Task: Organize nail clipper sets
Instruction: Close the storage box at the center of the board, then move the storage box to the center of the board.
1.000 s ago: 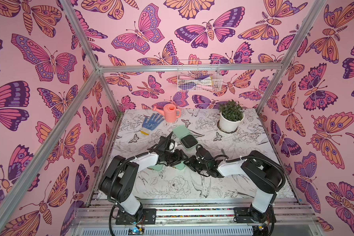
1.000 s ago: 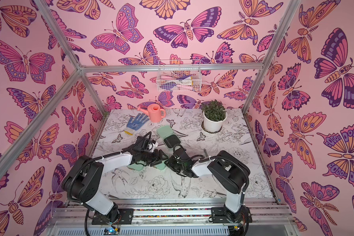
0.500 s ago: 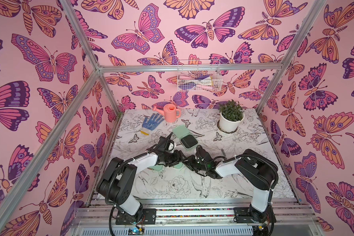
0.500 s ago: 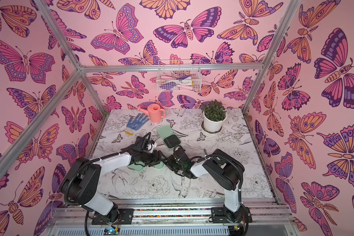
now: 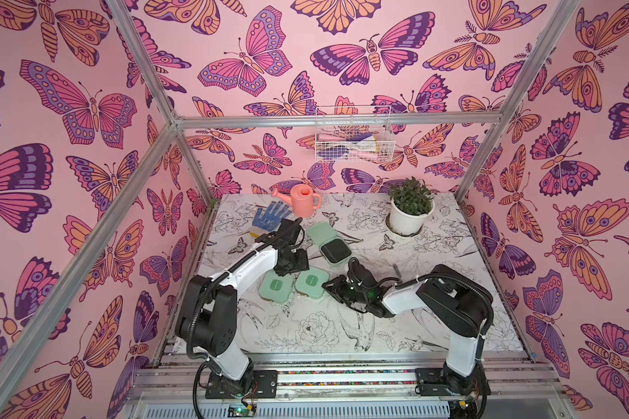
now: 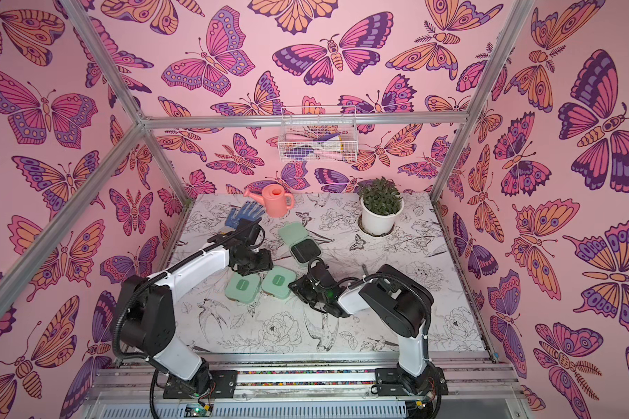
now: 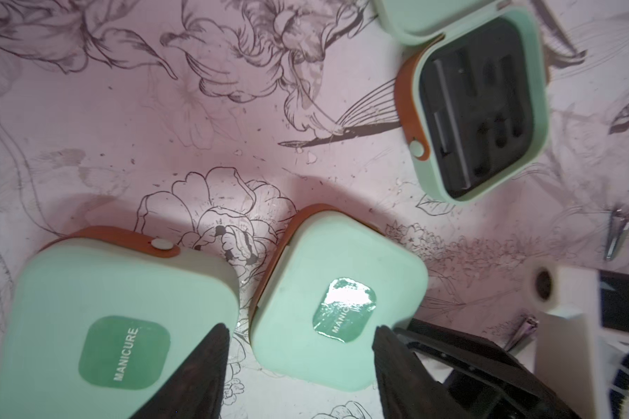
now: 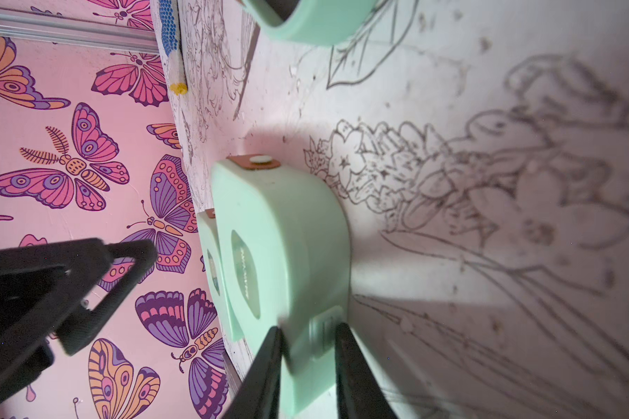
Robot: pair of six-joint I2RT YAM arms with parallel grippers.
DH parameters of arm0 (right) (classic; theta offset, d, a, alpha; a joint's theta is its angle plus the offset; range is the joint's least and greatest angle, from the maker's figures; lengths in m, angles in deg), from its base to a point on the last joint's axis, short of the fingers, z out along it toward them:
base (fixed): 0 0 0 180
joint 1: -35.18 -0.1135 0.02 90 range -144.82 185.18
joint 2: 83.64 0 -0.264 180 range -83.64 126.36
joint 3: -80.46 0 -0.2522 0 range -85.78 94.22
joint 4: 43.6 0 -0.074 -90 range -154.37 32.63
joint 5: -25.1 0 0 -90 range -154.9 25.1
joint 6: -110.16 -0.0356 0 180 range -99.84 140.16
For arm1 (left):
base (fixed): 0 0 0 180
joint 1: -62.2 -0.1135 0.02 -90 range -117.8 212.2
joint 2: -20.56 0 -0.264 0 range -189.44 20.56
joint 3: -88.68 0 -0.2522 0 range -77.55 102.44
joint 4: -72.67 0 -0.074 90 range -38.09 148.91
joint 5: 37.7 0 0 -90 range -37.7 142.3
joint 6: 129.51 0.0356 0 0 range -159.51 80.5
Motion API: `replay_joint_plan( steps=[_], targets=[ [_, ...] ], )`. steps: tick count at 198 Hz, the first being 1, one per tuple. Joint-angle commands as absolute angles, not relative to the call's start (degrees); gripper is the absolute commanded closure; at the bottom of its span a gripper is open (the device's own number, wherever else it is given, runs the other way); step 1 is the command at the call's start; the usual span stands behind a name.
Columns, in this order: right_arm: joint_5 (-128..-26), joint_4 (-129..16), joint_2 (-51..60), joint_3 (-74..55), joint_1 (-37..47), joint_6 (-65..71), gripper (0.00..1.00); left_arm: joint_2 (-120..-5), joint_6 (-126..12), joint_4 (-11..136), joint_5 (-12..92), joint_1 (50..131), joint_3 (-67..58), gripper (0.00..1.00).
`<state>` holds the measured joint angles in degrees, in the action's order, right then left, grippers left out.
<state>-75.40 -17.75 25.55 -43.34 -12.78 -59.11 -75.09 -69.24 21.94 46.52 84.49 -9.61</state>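
My left pincer (image 7: 300,328) is wide and holds nothing. A second ago it sat low over the two shut cases and hid part of them. Now it has pulled back and up, so I see both mint tops whole in both top views. It hangs just behind the left case (image 5: 276,286) and the right case (image 5: 311,283), with its tips pointing down.

My right pincer (image 8: 308,326) is narrow. It pinches the right-hand edge of the right case, with one finger (image 8: 269,362) on each side of that edge. Since a second ago it has slid a little more toward the left arm.

The left arm bends at the elbow, and its white forearm reaches out over the surface (image 5: 305,326). The right arm is folded low. Its forearm lies close to the surface and its wrist is rolled onto its side.

The two shut cases lie flat, side by side, in the middle of the surface, with a thin gap between them. The open case (image 5: 322,230) lies just behind them with its lid flat back and its black tray up. One small metal tool (image 7: 620,232) lies loose near the open case.
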Motion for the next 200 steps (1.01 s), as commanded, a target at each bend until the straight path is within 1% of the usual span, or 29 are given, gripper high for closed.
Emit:
replay_joint_plan(
  steps=[1,66,147,200],
  targets=[
    [-74.61,-25.63,28.33,-43.9,-13.24,-59.63,0.74,-78.2,-66.69,23.16,45.98,84.44,-10.09,0.35],
    [-74.56,-25.9,27.94,-43.94,-13.24,-59.65,0.74,-84.4,-64.1,27.54,39.82,84.35,-9.62,0.35],
    [-75.05,-25.47,29.01,-42.91,-13.24,-59.65,0.74,-85.77,-63.3,27.76,35.46,84.86,-12.05,0.47],
    [-73.71,-19.73,31.44,-43.71,-13.59,-60.35,0.76,-85.76,-64.19,30.16,32.75,85.74,-14.72,0.48]
  ],
)
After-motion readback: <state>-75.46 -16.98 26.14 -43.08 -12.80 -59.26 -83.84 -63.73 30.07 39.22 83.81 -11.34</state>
